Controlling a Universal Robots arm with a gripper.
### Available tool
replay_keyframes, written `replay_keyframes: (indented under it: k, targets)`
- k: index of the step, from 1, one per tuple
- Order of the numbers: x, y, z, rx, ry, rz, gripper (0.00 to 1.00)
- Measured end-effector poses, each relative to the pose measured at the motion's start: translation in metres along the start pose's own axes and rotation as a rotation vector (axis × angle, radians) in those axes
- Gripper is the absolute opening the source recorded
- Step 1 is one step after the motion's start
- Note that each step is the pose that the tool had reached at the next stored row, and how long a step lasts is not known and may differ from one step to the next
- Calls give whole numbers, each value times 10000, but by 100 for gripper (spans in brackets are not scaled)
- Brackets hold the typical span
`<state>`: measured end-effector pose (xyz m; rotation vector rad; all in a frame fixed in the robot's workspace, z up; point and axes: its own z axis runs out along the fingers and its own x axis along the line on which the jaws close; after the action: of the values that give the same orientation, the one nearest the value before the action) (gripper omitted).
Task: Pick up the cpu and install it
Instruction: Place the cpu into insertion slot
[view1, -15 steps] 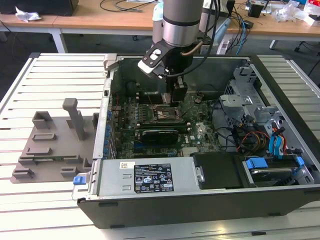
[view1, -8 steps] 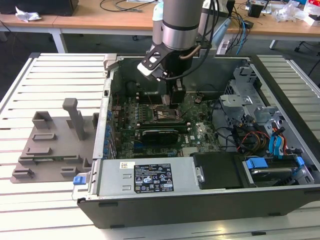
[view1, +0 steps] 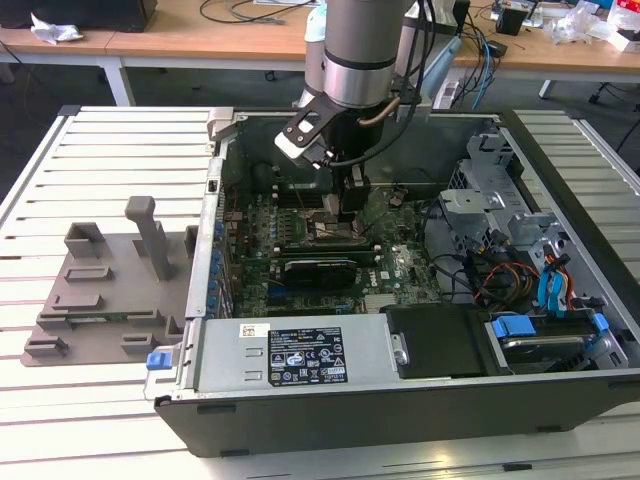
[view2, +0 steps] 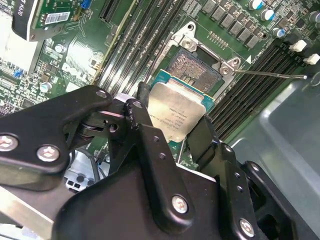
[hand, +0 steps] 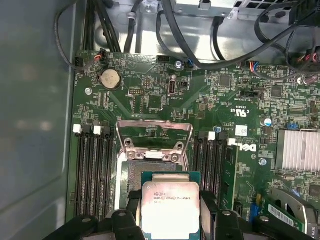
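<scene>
The cpu (hand: 171, 207), a small square chip with a silver-grey top and green rim, sits between two black fingers (hand: 131, 202) of my gripper (hand: 171, 200), which is shut on it. It hangs tilted just above the open black motherboard socket (hand: 145, 172), overlapping one edge, and the socket's metal frame (hand: 154, 136) stands lifted. The second wrist view shows the cpu (view2: 176, 116) partly covering the socket (view2: 192, 67), with the gripper (view2: 172, 125) closed around it. In the exterior view the gripper (view1: 350, 205) reaches down into the open computer case (view1: 400, 400) over the motherboard.
Memory slots (hand: 92, 170) flank the socket on both sides. A thin metal lever (view2: 270, 75) sticks out beside it. A finned heat sink (hand: 297, 150) and cables (hand: 200, 45) lie nearby. A grey tray with upright posts (view1: 100, 290) stands at the exterior view's left; drive bays (view1: 520, 230) fill the case's right.
</scene>
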<state>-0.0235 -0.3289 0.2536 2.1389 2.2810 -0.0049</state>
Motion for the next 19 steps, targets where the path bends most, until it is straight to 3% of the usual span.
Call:
replay_keyframes:
  k: [6, 15, 16, 17, 19]
  targets:
    - [1, -1, 88, 0, 0, 0, 55]
    - [2, -1, 159, 0, 0, 0, 55]
    - [2, -1, 181, 0, 0, 0, 55]
    - [83, -16, 276, 4, -3, 336, 55]
    - [86, -20, 318, 5, -2, 374, 55]
